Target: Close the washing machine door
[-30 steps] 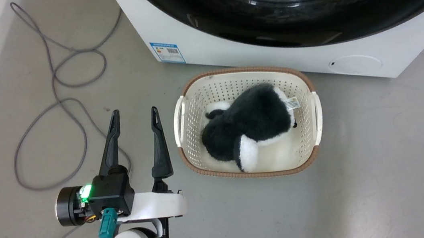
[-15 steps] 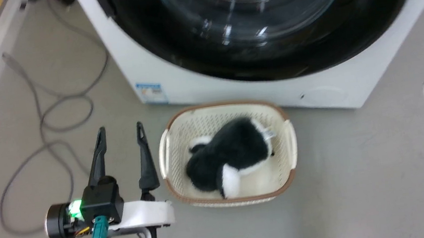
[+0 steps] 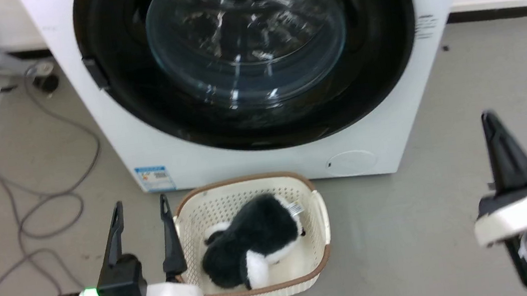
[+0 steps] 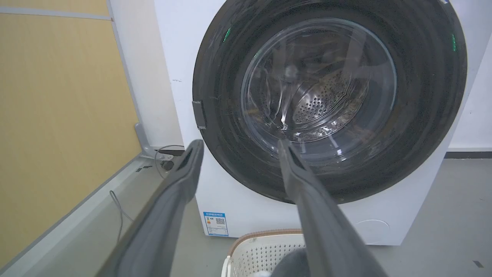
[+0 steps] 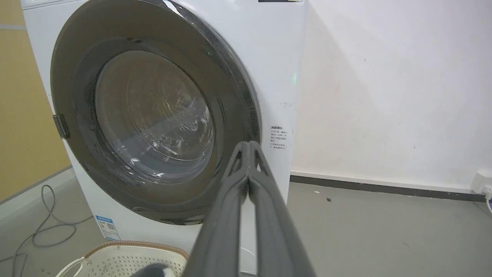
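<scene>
The washing machine (image 3: 245, 163) is a white box straight ahead on the floor. Its door (image 3: 372, 54), a glossy black disc with a clear glass bowl, lies flat against the machine's front, hinge piece at its left edge. The steel drum shows through the glass of the door (image 4: 330, 96), and the door (image 5: 153, 111) looks flush from the right as well. My left gripper (image 3: 140, 203) is open and empty, low at the left beside the basket. My right gripper (image 3: 488, 116) is shut with nothing in it, low at the right, apart from the machine.
A cream perforated basket (image 3: 320, 211) with a black-and-white plush toy (image 3: 254, 239) stands on the floor right in front of the machine. Grey cables (image 3: 25, 212) loop on the floor at the left. A yellow panel (image 4: 57, 115) and a skirting rail run along the left.
The head camera has pulled back and up, so the whole picture shifted down. My right gripper has come into view at the lower right. The door stays flat against the machine.
</scene>
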